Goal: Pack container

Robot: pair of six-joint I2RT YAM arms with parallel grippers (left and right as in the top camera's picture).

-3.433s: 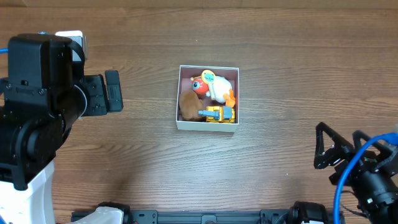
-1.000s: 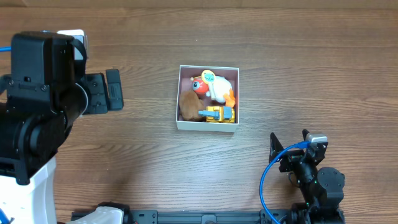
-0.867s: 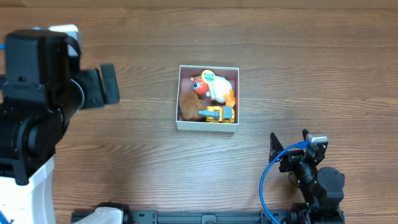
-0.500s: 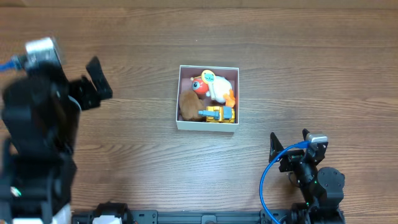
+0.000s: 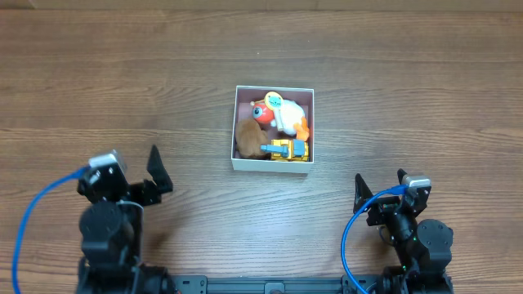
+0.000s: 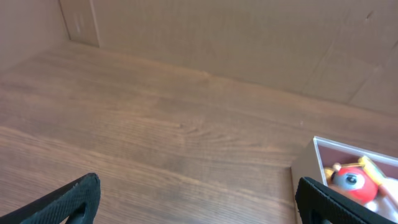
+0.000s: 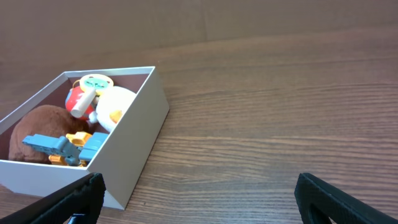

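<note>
Looking down from overhead, we've got the container (image 5: pixel 272 167) sitting flat around the middle of the table (image 5: pixel 409 82), white walls, pinkish inside, no lid. It's pretty full: a brown plush (image 5: pixel 247 137) on its left side, a white and orange toy (image 5: pixel 283 117) and a red one toward the far side, and a yellow truck (image 5: pixel 288 149) with a blue bit lying along the near wall. They're all inside the walls, and we see nothing loose on the wood around it. The left gripper (image 5: pixel 131 175) is down by the near edge of the table, well apart from the container, fingers spread wide with nothing between them; its wrist cam only catches a corner of the container at the right edge. The right gripper (image 5: pixel 381 186) is near the same edge on the other side, also well clear, also wide open and empty, with the container off to the left in its cam. A blue cable (image 5: pixel 350 237) loops off each arm.
</note>
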